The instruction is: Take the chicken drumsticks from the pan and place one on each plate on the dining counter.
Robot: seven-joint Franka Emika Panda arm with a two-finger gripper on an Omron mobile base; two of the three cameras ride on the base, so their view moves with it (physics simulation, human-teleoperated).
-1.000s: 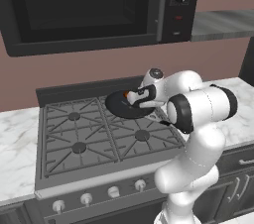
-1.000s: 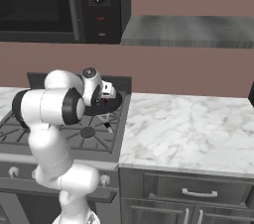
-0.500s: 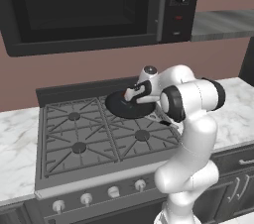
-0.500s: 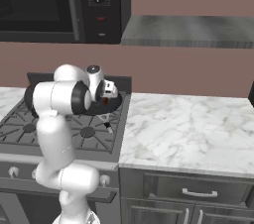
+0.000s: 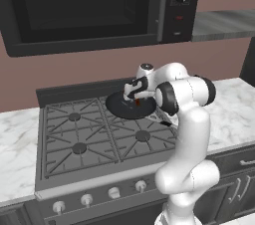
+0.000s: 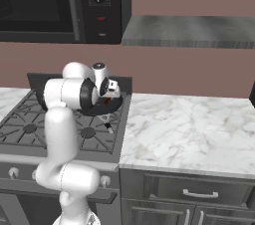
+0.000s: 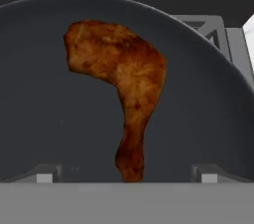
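The pan [image 7: 208, 119] is showing a smooth matt dark-grey surface. The drumstick [image 7: 121, 82] is looking rough, browned and slightly greasy. The countertop [image 6: 184, 129] is showing polished, grey-veined white marble beside cast-iron-looking stove grates [image 5: 89, 134].

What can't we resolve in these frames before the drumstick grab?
- Second drumstick: the hand view has one drumstick in the pan; the rest of the pan is cut off by the edges.
- Pan contents in both base views: the tool and arm cover part of the pan.
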